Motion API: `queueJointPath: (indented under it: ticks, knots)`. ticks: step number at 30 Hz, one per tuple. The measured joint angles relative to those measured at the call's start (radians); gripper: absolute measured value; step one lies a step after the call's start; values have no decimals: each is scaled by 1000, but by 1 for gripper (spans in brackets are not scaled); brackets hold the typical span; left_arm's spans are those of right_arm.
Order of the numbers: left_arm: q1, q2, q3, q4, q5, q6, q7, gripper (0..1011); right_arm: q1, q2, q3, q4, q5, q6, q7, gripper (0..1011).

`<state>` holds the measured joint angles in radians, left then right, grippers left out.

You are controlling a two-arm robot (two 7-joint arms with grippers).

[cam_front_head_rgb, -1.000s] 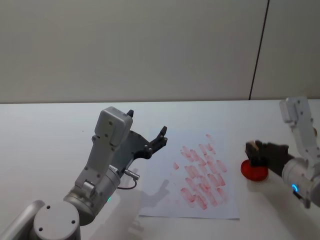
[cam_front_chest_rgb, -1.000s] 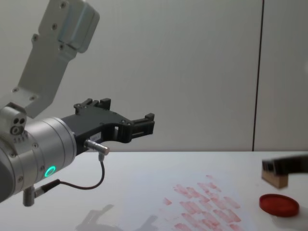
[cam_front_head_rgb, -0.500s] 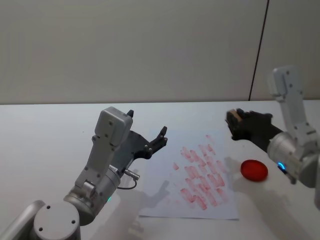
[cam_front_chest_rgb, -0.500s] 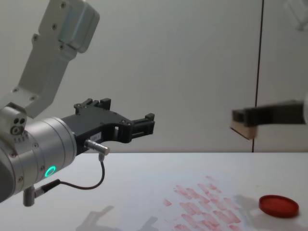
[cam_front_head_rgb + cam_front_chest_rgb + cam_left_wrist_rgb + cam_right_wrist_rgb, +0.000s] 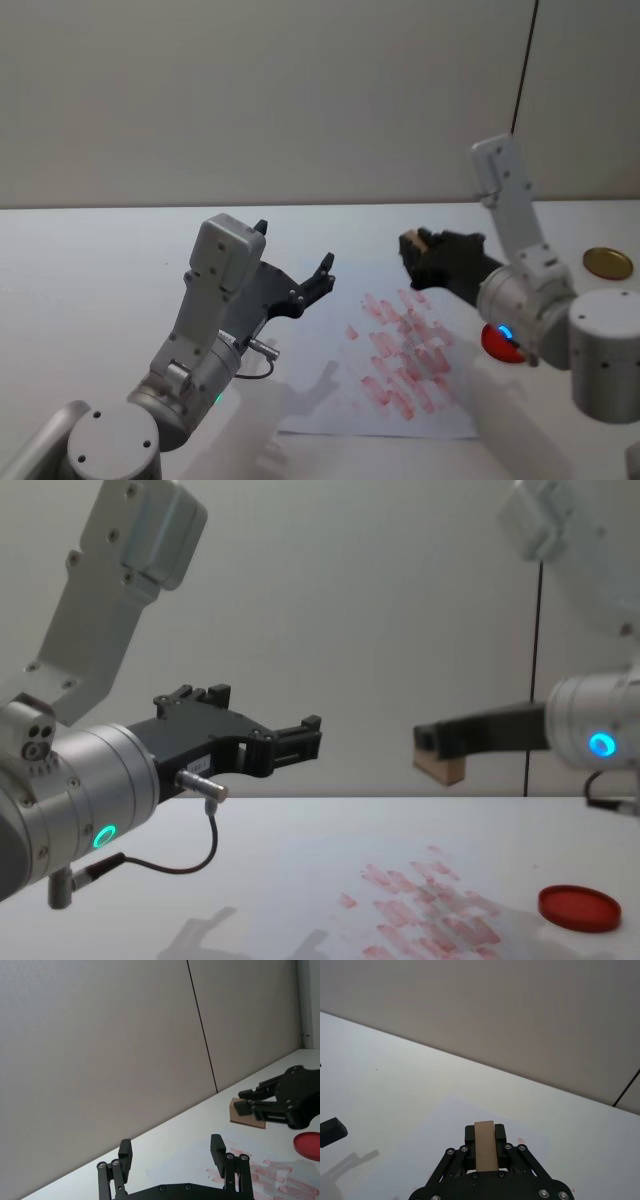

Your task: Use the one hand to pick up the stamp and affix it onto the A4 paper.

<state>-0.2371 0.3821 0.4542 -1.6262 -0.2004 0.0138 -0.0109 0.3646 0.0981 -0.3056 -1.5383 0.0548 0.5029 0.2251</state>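
My right gripper (image 5: 413,250) is shut on the stamp (image 5: 421,239), a small tan wooden block. It holds the block in the air above the far right part of the A4 paper (image 5: 330,400), well clear of the sheet. From the chest, the stamp (image 5: 441,769) hangs high over the paper (image 5: 330,930) and its rows of red imprints. In the right wrist view the stamp (image 5: 485,1146) sits upright between the black fingers (image 5: 469,1135). My left gripper (image 5: 293,248) is open and raised over the paper's left side, with a cable hanging from its wrist.
A red round ink pad (image 5: 495,341) lies on the table right of the paper, partly behind my right wrist. A gold round lid (image 5: 607,263) sits farther right. The white table runs back to a grey wall.
My right gripper lifted the stamp off the ink pad and carried it up and left to above the paper. The left arm has not moved.
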Motion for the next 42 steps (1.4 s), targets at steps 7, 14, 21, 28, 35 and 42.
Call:
queueJointPath:
  ticks: [7,14,21,28,35,42]
  knots:
    - [0,0,0,0,0,0,0,993,23,-26,-19,71,-20,8,7,212]
    - [0,0,0,0,0,0,0,993,46,-46,-30,143,-31,4,15,212]
    - [0,0,0,0,0,0,0,993,69,-61,-35,212,-38,-12,27,212]
    - [0,0,0,0,0,0,0,993,93,-76,-41,284,-46,-29,41,212]
    - [0,0,0,0,0,0,0,993,115,-87,-45,347,-53,-44,55,212]
    - [0,0,0,0,0,0,0,993,134,-96,-48,400,-59,-59,67,212]
